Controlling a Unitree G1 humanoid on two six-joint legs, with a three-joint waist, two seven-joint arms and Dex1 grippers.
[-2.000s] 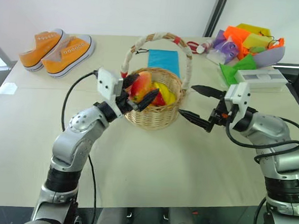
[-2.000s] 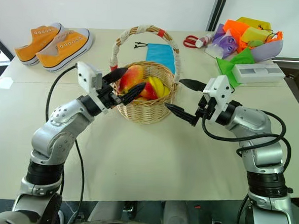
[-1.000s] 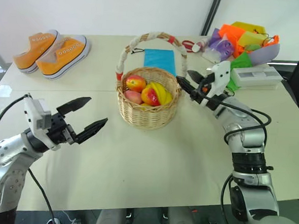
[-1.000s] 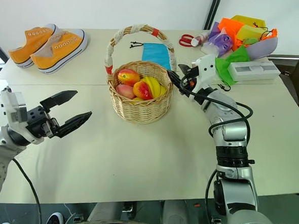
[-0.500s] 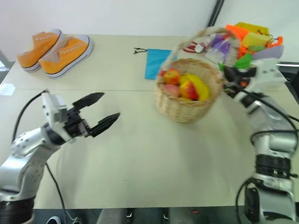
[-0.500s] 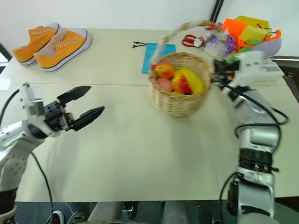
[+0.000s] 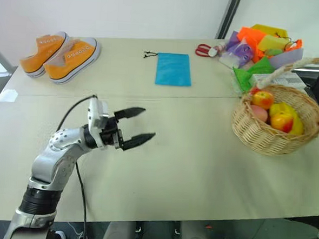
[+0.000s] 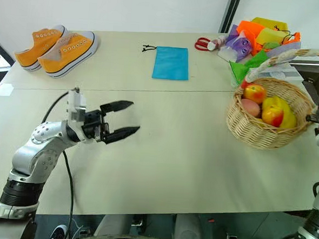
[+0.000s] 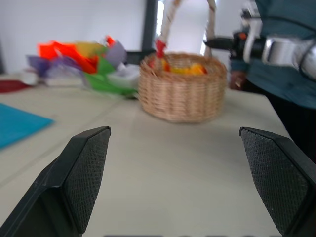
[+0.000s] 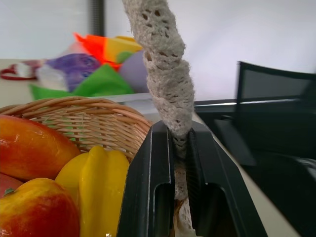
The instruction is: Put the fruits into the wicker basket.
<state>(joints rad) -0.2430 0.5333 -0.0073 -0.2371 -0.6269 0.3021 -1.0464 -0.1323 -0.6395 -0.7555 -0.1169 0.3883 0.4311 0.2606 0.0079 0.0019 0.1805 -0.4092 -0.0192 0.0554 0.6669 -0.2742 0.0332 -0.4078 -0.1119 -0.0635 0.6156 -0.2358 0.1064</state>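
- Wicker basket (image 8: 267,122) at the right edge of the counter (image 8: 190,154), tilted, handle (image 10: 165,74) leaning toward the pile of coloured things behind it.
- Fruits (image 8: 266,107) all inside the basket: red-yellow round one to the rear, pink one beside it, red-orange one in front, yellow ribbed one (image 10: 101,182) against the far right wall.
- Right end effector (image 10: 180,148) clamped narrow on the white-wrapped basket handle; both black fingers (image 10: 148,187) pressed flat against the wrapping, seen close in the right wrist view.
- Left end effector (image 7: 135,123) spread wide, empty, over bare counter left of centre, pointing across toward the basket; well apart from it.
- Left fingertips (image 9: 86,168) seen far apart in the left wrist view, basket framed between them in the distance.
- Blue cloth (image 7: 173,69) flat on the counter at the rear centre, small dark object just beside its left corner, too small to identify.
- Orange sneakers (image 7: 60,54) paired at the rear left corner, touching each other.
- Pile of coloured things (image 7: 261,47) at the rear right, just behind the basket; red scissors (image 7: 203,49) near it.
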